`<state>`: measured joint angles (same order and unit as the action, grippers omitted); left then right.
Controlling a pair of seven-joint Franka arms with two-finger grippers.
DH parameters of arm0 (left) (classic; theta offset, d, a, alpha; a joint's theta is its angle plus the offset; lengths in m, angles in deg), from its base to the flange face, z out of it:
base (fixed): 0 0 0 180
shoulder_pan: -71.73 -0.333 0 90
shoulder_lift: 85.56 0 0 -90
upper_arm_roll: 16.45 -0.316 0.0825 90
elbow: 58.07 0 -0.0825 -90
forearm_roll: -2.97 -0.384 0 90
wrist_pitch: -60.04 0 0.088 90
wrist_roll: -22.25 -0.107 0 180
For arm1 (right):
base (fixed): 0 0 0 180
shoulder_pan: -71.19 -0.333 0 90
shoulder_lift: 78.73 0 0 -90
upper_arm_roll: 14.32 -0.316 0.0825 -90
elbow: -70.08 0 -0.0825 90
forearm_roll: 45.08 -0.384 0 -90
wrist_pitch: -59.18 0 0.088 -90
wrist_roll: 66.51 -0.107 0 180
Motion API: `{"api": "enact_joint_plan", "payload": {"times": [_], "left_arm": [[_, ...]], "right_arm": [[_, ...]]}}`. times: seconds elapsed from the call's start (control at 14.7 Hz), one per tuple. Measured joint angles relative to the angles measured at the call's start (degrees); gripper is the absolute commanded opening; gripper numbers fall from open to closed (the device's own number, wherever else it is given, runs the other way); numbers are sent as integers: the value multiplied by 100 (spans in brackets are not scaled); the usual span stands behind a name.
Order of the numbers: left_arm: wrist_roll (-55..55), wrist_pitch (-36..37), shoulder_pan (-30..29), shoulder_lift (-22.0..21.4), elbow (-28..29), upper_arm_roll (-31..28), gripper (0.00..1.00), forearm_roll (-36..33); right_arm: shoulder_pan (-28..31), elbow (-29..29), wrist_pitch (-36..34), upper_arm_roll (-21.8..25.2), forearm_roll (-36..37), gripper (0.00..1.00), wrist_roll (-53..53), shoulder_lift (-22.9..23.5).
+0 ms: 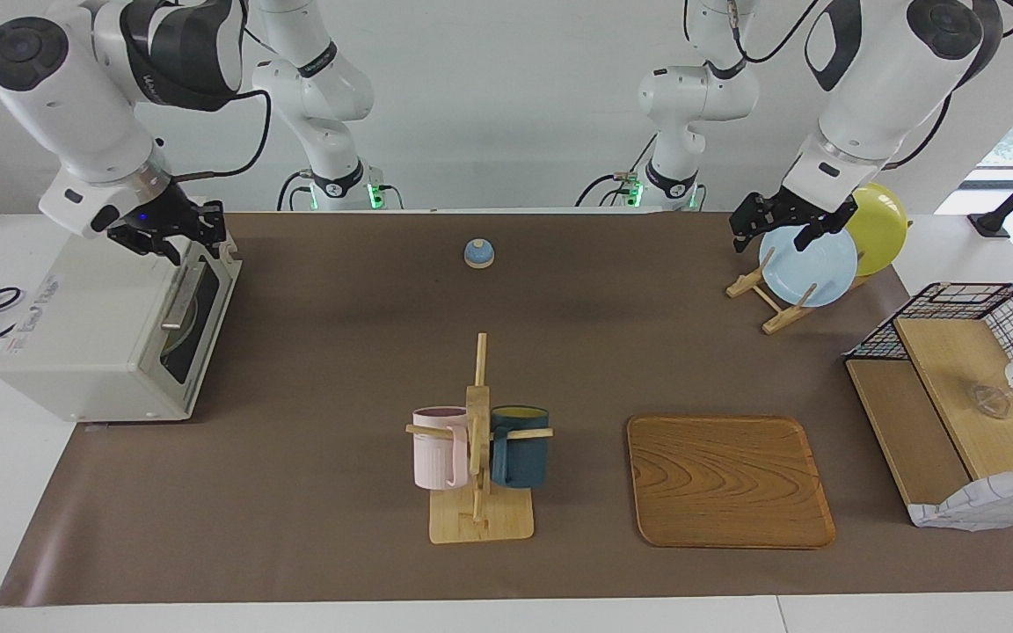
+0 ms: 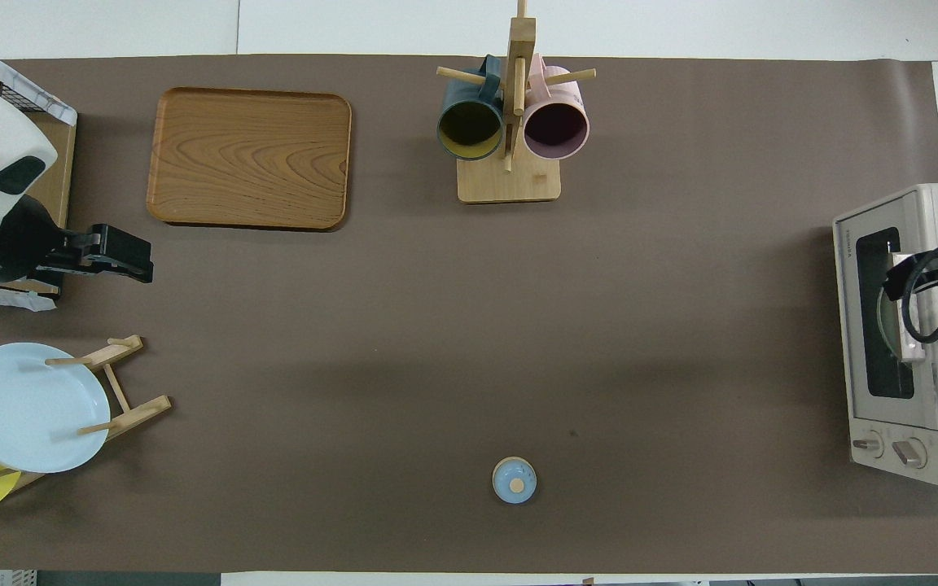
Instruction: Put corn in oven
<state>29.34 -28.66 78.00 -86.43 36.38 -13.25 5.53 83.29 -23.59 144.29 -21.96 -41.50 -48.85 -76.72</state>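
Observation:
The off-white oven (image 1: 76,343) (image 2: 937,213) stands at the right arm's end of the table with its glass door (image 1: 196,308) shut and its bar handle (image 1: 176,301) free. The corn is hidden. Something pale shows dimly through the door window (image 2: 884,325), but I cannot tell what it is. My right gripper (image 1: 169,234) (image 2: 913,273) hangs open and empty just above the oven's top edge by the door. My left gripper (image 1: 775,236) (image 2: 131,260) waits open and empty in the air over the plate rack.
A wooden rack with a pink mug and a dark blue mug (image 1: 478,444) stands mid-table, a wooden tray (image 1: 729,479) beside it. A small blue knobbed lid (image 1: 478,253) lies near the robots. A plate rack with a light blue plate (image 1: 810,264) and a wire shelf (image 1: 955,387) are at the left arm's end.

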Motion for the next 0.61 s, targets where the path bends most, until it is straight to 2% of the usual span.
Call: {"api": "enact_joint_plan", "payload": {"times": [0.34, 0.61], "left_arm": [[0, 0, 0, 0, 0, 0, 100, 0], [0, 0, 0, 0, 0, 0, 100, 0]], "right_arm": [[-56, -71, -214, -15, -190, 100, -559, -162], [-56, -143, -105, -23, -247, 100, -635, -292]]}}
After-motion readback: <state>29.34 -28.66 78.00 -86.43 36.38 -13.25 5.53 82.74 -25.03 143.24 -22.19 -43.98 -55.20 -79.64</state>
